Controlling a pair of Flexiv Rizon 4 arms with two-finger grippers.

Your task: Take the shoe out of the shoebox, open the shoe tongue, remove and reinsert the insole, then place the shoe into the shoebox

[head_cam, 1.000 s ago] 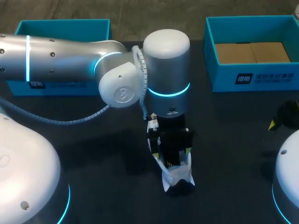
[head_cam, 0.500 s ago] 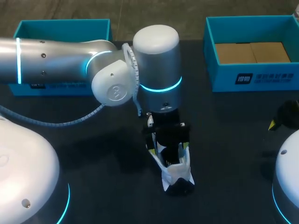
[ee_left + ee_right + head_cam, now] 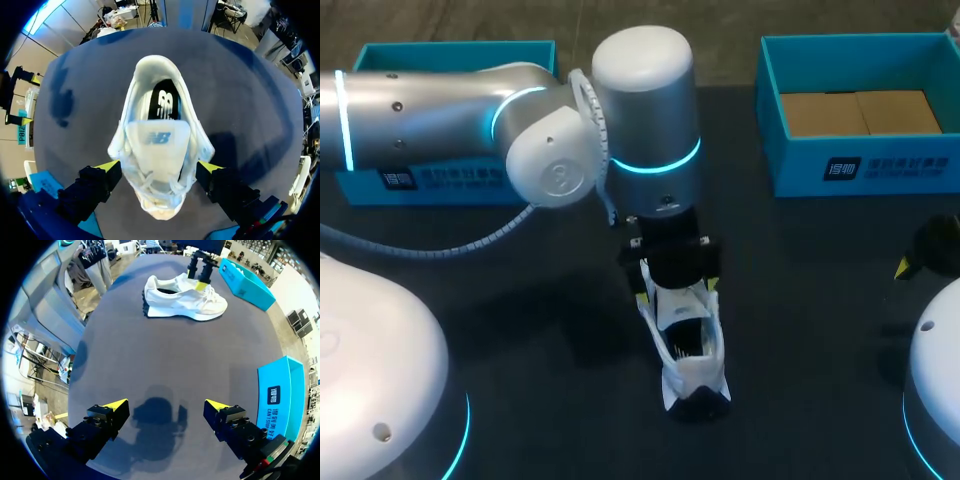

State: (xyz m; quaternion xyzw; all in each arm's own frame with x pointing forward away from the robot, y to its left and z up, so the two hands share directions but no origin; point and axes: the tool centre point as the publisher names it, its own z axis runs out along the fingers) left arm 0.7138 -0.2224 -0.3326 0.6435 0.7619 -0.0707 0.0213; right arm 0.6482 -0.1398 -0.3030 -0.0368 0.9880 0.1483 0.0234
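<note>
1. The dark tabletop [image 3: 820, 330] carries a job barely begun: the shoe is out of its box, while opening the tongue, pulling and refitting the insole, and the return to the box all appear to lie ahead
2. The left arm [image 3: 520, 130] comes in from its own side and stands over the middle of the tabletop, wrist pointing straight down
3. Two teal boxes sit along the far edge: the right shoebox [image 3: 865, 165] holds only a brown cardboard liner [image 3: 860, 112], and the left box [image 3: 450, 62] is partly hidden behind the arm, its contents impossible to make out
4. The white shoe [image 3: 688, 350] stands upright on its sole near the front of the tabletop, well apart from both boxes
5. The left gripper [image 3: 159, 166] hangs over the laced forepart, fingers spread to either side of the shoe and clamped on nothing
6. The right gripper [image 3: 166, 405] hovers with fingers apart above bare tabletop, well apart from the shoe
7. The white tongue [image 3: 157, 142] lies across the front of the opening, and the dark insole [image 3: 162, 102] sits inside
</note>
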